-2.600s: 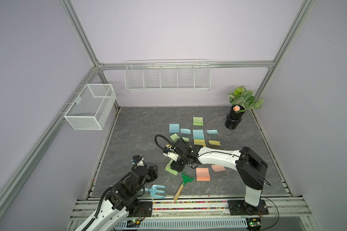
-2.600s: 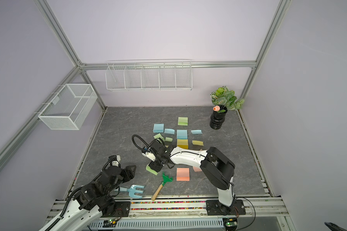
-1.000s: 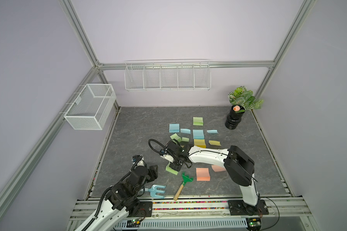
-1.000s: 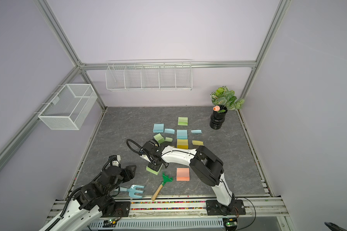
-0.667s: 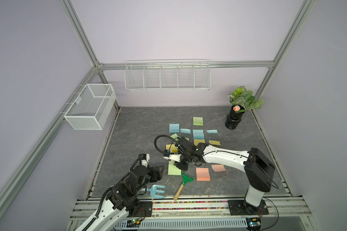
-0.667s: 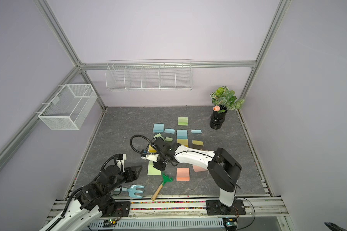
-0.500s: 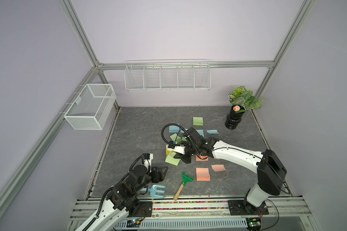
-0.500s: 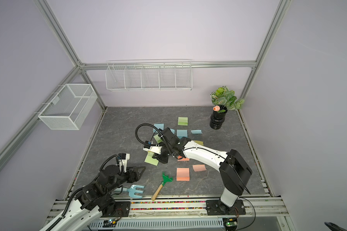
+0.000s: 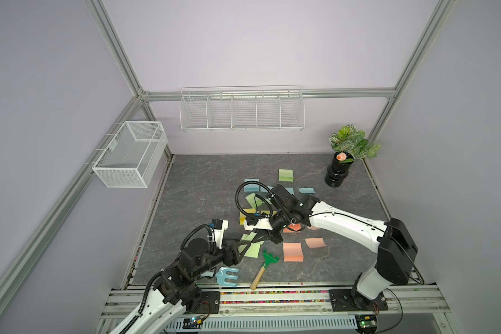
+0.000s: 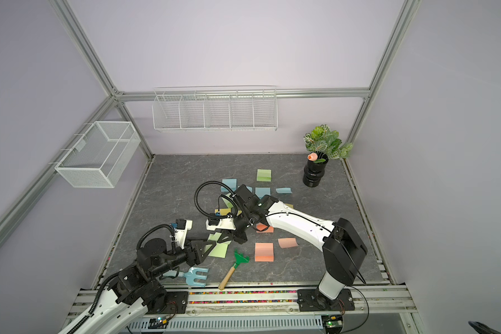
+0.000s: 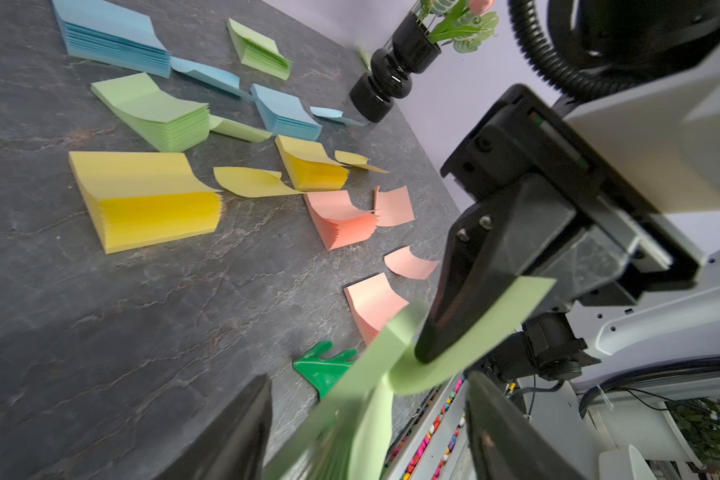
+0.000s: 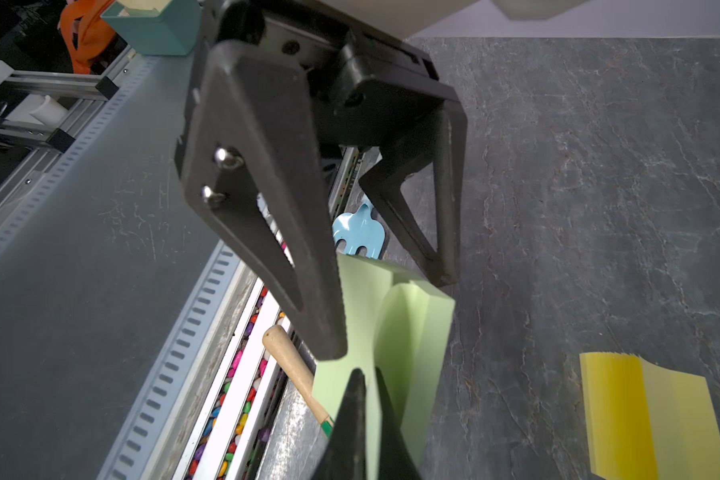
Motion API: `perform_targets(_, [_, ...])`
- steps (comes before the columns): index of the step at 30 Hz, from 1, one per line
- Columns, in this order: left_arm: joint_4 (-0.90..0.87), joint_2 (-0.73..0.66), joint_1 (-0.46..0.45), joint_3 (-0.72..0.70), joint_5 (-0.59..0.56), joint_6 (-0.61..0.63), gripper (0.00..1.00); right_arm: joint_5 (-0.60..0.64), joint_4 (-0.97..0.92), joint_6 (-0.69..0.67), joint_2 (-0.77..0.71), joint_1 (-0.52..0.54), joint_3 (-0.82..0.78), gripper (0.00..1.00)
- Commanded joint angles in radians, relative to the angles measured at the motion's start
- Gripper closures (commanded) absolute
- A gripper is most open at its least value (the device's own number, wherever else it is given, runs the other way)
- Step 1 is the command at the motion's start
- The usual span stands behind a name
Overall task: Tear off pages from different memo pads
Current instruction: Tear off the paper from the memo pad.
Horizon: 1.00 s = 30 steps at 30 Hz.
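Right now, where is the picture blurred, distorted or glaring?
Left wrist view: green memo pad at the lens smeared, far yellow pad sharp, glint on the black vase. Right wrist view: right gripper dark and soft. Both top views: even light, frame posts lean.

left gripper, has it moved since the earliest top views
Yes. The left gripper has pushed out toward the green toy rake, which lies where it did; its jaws now flank the green memo pad beside that rake.
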Motion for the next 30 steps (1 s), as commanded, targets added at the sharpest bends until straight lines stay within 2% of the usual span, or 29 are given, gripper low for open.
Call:
perform_targets(1, [0.081,0.011,-0.001,-0.017,0.06,0.013,0.38,-0.039,-0.016,-0.01,-0.033,0.002,0.009,0.93])
perform_targets(3, [0.097,0.021,0.0,-0.017,0.074,0.013,0.5,-0.001,0.026,0.02,-0.045,0.0,-0.005,0.93])
perform_targets(5, [0.104,0.029,-0.001,-0.02,0.085,0.011,0.56,0.026,0.07,0.051,-0.061,-0.01,-0.022,0.94])
perform_targets(12, [0.129,0.026,-0.001,-0.043,0.095,-0.005,0.59,0.052,0.175,0.123,-0.111,-0.037,-0.078,0.93])
perform_targets(17, [0.075,0.03,-0.001,-0.016,0.013,-0.007,0.91,0.04,0.166,0.123,-0.122,-0.039,-0.091,0.93])
perform_targets(19, [0.051,0.032,-0.001,-0.004,-0.017,-0.007,1.0,0.049,0.172,0.128,-0.131,-0.038,-0.1,0.93])
perform_targets(24, [-0.015,0.036,0.0,0.004,-0.125,-0.037,1.0,0.158,0.256,0.185,-0.181,-0.04,-0.137,0.93])
perform_targets(30, [-0.125,0.06,0.0,0.018,-0.246,-0.079,1.0,0.483,0.364,0.232,-0.257,-0.039,-0.191,0.93])
